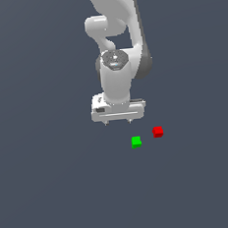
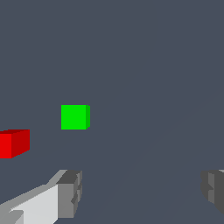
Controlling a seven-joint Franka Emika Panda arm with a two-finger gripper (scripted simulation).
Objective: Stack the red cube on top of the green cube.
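Nothing of the stack is made yet. The red cube (image 1: 158, 131) lies on the floor just beside the green cube (image 1: 136, 142) (apart, not touching). The gripper (image 1: 118, 122) is held wide open, empty, above and beside them; grasping and placing remain.

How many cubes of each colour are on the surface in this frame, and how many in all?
Red cube: 1
Green cube: 1
Total: 2 cubes, lying apart, neither one held by the end effector.
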